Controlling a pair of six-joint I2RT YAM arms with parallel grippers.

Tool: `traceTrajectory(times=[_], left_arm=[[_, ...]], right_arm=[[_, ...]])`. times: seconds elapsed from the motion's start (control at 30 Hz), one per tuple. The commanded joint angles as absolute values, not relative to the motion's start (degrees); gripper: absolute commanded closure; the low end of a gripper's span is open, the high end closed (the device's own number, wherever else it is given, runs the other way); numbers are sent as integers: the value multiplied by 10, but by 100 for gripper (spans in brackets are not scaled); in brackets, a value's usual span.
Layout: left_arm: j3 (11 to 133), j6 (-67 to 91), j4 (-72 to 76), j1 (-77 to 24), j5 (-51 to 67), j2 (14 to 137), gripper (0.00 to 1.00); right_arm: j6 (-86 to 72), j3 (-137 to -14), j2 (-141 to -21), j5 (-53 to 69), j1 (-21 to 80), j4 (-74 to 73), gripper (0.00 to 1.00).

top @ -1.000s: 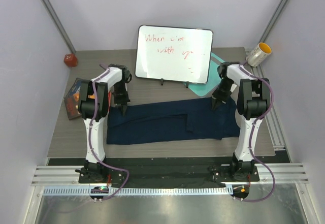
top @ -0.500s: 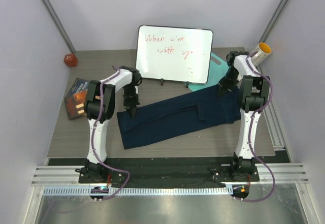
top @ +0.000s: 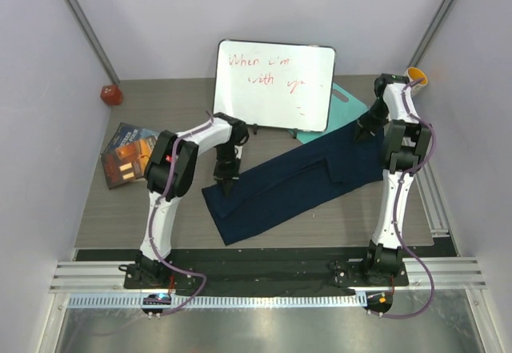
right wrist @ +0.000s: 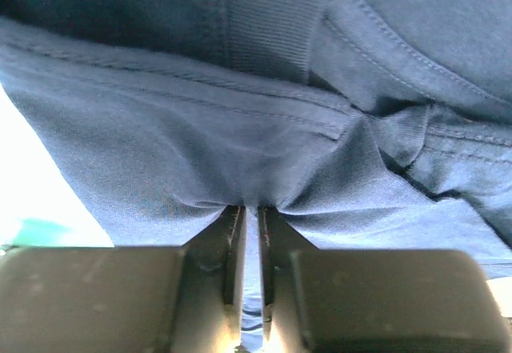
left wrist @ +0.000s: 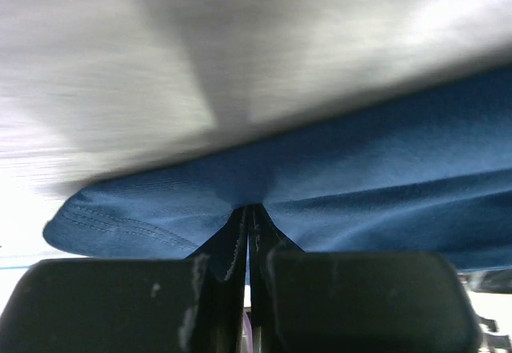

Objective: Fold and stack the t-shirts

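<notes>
Grey table (top: 104, 209) from above: the navy t-shirt (top: 292, 183) stretches diagonally between our left gripper (top: 225, 183) and right gripper (top: 364, 131). Left wrist: fingers (left wrist: 228, 245) pinched tight near its hem. Right wrist: fingers (right wrist: 232, 241) pinched beside the collar. Limp, light cloth, we reckon, so grip the edges.

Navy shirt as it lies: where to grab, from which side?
Pinch the t-shirt at both ends of its far long edge, from above: it lies as a long limp diagonal strip. Left gripper and right gripper are shut there.
</notes>
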State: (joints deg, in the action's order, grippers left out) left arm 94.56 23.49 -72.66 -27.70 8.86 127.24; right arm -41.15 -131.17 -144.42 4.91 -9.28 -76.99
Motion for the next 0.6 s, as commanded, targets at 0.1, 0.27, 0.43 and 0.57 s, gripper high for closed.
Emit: traceTrajectory(times=[0.1,0.27,0.43,0.57], left_arm=[[933,206,-718,-318,123,1249,100],[926,198,-708,-335,151,1242,100],[909,185,-700,-359,195,1227,100],[901,180,-693,-384,200,1223,100]], right_arm=[[-416,-1360,-1469,15,-127,-693,76],[-397,-1364,-1435,60,-129,-661,76],[-383,-1358,-1393,62,-130,-626,75],[-392,-1361,-1375,82,-131,-621,75]])
